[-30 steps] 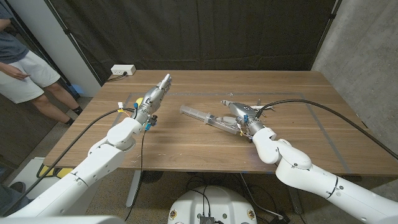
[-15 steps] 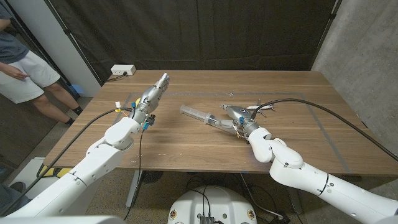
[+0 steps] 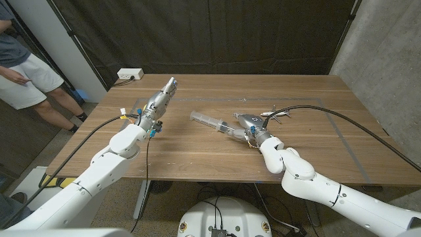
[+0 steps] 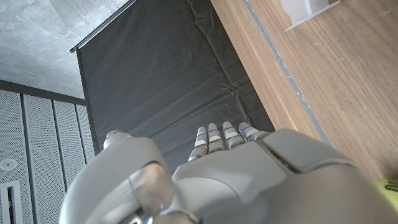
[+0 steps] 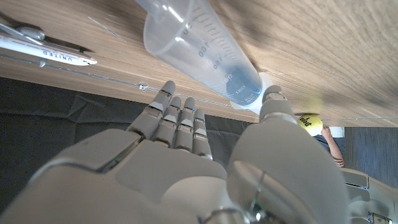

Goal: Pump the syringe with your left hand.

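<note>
Clear plastic syringe (image 3: pixel 212 122) lies with its tip end at our right hand (image 3: pixel 248 124), whose fingers cup the barrel loosely, while our left hand (image 3: pixel 160 103), fingers straight and holding nothing, waits well apart and must cross over to pump it.

My wooden worktop (image 3: pixel 197 148) stands before a black curtain (image 3: pixel 217 33), a concrete wall (image 3: pixel 388 59) on my right.
</note>
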Controlling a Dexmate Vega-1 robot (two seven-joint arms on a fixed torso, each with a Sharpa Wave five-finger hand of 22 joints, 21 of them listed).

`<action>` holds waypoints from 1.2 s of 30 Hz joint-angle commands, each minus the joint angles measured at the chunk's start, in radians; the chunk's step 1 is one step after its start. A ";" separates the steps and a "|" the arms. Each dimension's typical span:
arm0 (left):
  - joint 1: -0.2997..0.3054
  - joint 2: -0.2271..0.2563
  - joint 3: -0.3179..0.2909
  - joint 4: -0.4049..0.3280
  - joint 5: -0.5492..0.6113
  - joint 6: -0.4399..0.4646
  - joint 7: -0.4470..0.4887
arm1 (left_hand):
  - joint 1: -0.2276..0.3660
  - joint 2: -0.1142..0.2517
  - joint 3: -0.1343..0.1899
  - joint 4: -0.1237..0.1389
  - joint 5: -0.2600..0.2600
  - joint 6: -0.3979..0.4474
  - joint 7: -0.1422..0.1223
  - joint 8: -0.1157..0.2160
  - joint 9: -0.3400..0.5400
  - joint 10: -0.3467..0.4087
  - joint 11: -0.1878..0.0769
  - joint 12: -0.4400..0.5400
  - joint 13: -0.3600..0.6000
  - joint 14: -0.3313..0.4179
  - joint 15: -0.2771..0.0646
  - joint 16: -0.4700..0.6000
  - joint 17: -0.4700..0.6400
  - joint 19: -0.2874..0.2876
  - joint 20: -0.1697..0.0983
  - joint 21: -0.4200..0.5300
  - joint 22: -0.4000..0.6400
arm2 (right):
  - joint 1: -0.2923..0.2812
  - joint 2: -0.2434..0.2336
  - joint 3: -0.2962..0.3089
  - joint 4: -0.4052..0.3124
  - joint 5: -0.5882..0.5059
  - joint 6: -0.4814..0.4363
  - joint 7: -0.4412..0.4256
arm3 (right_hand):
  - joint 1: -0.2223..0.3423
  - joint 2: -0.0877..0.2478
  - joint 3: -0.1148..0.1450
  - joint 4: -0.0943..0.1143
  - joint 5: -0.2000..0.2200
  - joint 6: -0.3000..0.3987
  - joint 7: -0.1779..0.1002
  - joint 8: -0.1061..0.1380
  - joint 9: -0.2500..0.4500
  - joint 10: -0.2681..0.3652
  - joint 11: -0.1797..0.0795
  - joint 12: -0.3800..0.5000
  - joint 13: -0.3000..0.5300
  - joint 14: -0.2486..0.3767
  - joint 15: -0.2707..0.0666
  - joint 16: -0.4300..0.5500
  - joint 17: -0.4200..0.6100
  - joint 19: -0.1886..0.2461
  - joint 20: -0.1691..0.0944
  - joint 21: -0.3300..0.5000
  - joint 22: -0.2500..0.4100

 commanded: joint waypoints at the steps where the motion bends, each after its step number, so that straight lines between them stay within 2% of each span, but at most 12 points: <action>1: -0.026 -0.013 0.010 0.030 -0.006 0.001 -0.015 | 0.000 0.007 -0.009 -0.002 -0.001 0.006 0.002 0.005 0.005 0.004 -0.004 0.001 0.002 -0.001 -0.003 0.003 0.004 -0.005 -0.012 0.008 0.004 | 0.002 0.006 -0.011 0.035 -0.015 0.013 -0.001 | 0.022 -0.003 0.010 0.002 0.004 0.017 -0.001 0.006 0.002 0.017 -0.005 0.007 0.003 0.019 -0.008 0.003 0.003 0.010 -0.003 -0.001 0.005; 10: -0.042 -0.020 0.015 0.049 -0.010 0.010 -0.021 | -0.001 0.008 -0.010 -0.001 -0.001 0.008 0.002 0.006 0.005 0.004 -0.003 0.001 0.002 0.000 -0.004 0.004 0.004 -0.006 -0.011 0.008 0.005 | -0.008 0.013 -0.014 0.033 -0.013 0.010 0.001 | 0.027 -0.006 0.010 0.012 0.002 0.038 -0.003 0.010 0.003 0.038 -0.013 0.013 0.003 0.055 -0.020 0.013 0.005 0.039 -0.015 0.008 0.007; 16: -0.050 -0.021 0.019 0.061 -0.014 0.012 -0.033 | -0.001 0.008 -0.011 0.000 -0.002 0.010 0.004 0.006 0.005 0.006 -0.001 0.001 0.002 0.001 -0.003 0.004 0.004 -0.006 -0.011 0.009 0.005 | 0.002 0.029 -0.027 0.067 -0.014 0.017 0.007 | 0.036 0.000 0.014 0.017 0.001 0.054 -0.006 0.013 0.004 0.054 -0.019 0.017 0.003 0.083 -0.035 0.018 0.006 0.065 -0.026 0.016 0.008; 20: -0.053 -0.020 0.018 0.062 -0.012 0.011 -0.036 | -0.001 0.009 -0.012 0.000 -0.002 0.011 0.003 0.006 0.005 0.007 -0.002 0.001 0.002 0.001 -0.003 0.004 0.004 -0.006 -0.011 0.009 0.005 | -0.005 0.034 -0.019 0.083 -0.003 0.032 -0.027 | 0.043 0.004 0.017 0.021 -0.001 0.071 -0.015 0.015 0.004 0.073 -0.029 0.021 0.003 0.121 -0.051 0.026 0.008 0.101 -0.039 0.028 0.010; 23: -0.054 -0.020 0.017 0.065 -0.017 0.014 -0.040 | -0.001 0.009 -0.013 0.001 -0.003 0.012 0.002 0.006 0.005 0.006 -0.004 0.001 0.002 0.001 -0.004 0.004 0.004 -0.005 -0.010 0.009 0.005 | -0.012 0.034 -0.014 0.089 0.000 0.041 -0.051 | 0.057 0.011 0.023 0.021 -0.001 0.094 -0.021 0.020 0.005 0.099 -0.036 0.028 0.003 0.159 -0.068 0.033 0.009 0.136 -0.054 0.039 0.012; 27: -0.057 -0.022 0.019 0.069 -0.018 0.014 -0.044 | -0.001 0.010 -0.013 0.001 -0.003 0.012 0.003 0.006 0.005 0.007 -0.003 0.001 0.002 0.001 -0.003 0.004 0.004 -0.006 -0.010 0.009 0.005 | -0.010 0.035 -0.012 0.100 0.002 0.052 -0.068 | 0.081 0.021 0.031 0.024 0.001 0.132 -0.032 0.024 0.005 0.138 -0.053 0.034 0.002 0.250 -0.108 0.049 0.012 0.229 -0.087 0.073 0.017; 31: -0.057 -0.021 0.020 0.068 -0.017 0.018 -0.043 | -0.001 0.010 -0.014 0.001 -0.003 0.013 0.002 0.006 0.005 0.007 -0.004 0.001 0.002 0.002 -0.003 0.004 0.004 -0.006 -0.010 0.009 0.005 | -0.002 0.044 -0.017 0.111 -0.005 0.040 -0.065 | 0.098 0.029 0.036 0.025 0.003 0.162 -0.037 0.029 0.006 0.181 -0.060 0.045 0.002 0.307 -0.132 0.058 0.014 0.273 -0.106 0.090 0.020; 33: -0.055 -0.022 0.018 0.067 -0.020 0.021 -0.039 | -0.001 0.011 -0.014 0.002 -0.003 0.013 0.002 0.006 0.005 0.007 -0.005 0.001 0.002 0.002 -0.002 0.004 0.004 -0.007 -0.009 0.009 0.005 | 0.005 0.052 -0.023 0.116 -0.017 0.024 -0.061 | 0.104 0.033 0.036 0.029 0.002 0.193 -0.043 0.035 0.006 0.214 -0.064 0.053 0.002 0.350 -0.148 0.064 0.015 0.311 -0.116 0.106 0.022; 34: -0.055 -0.022 0.018 0.067 -0.020 0.021 -0.039 | -0.001 0.011 -0.014 0.002 -0.003 0.013 0.002 0.006 0.005 0.007 -0.005 0.001 0.002 0.002 -0.003 0.004 0.004 -0.007 -0.009 0.009 0.005 | 0.006 0.053 -0.024 0.116 -0.017 0.022 -0.060 | 0.107 0.035 0.035 0.031 0.000 0.219 -0.049 0.040 0.006 0.241 -0.067 0.060 0.001 0.394 -0.160 0.074 0.016 0.338 -0.121 0.118 0.023; 36: -0.052 -0.024 0.018 0.066 -0.019 0.020 -0.034 | -0.002 0.011 -0.014 0.002 -0.004 0.013 0.003 0.005 0.005 0.008 -0.002 0.001 0.002 0.002 -0.003 0.004 0.004 -0.008 -0.008 0.008 0.005 | 0.013 0.056 -0.028 0.118 -0.022 0.018 -0.054 | 0.110 0.037 0.033 0.035 -0.003 0.266 -0.069 0.052 0.006 0.298 -0.080 0.075 0.001 0.437 -0.176 0.077 0.015 0.368 -0.128 0.132 0.025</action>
